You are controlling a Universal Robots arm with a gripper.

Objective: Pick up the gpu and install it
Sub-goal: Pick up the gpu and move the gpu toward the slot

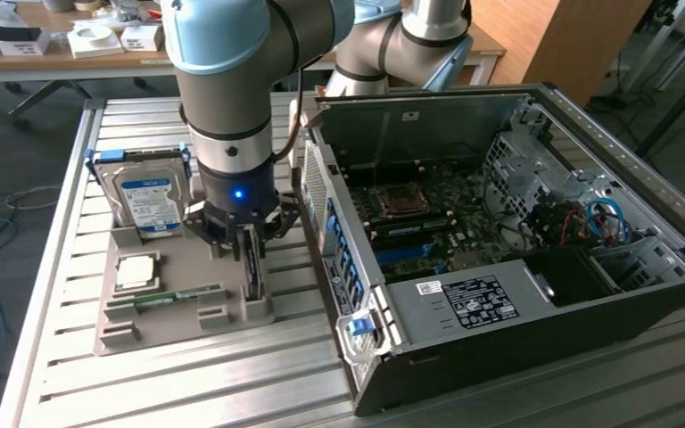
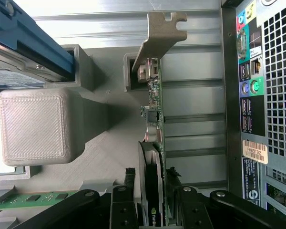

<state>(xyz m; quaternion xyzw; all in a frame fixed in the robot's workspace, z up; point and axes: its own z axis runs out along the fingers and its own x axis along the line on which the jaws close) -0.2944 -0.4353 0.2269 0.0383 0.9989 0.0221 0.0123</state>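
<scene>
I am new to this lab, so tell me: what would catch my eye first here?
The big grey-and-blue arm over the table, its gripper astride the gpu standing on edge in a grey holder. At the exterior view's right, an open PC case shows its motherboard.

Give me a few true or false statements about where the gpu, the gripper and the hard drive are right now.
The gpu stands on edge in the gray holder. True.
The gpu is already installed. False: it sits in the holder, outside the computer case.
The gripper has a finger on each side of the gpu. True.
The hard drive lies flat. False: it stands upright in the holder.
</scene>
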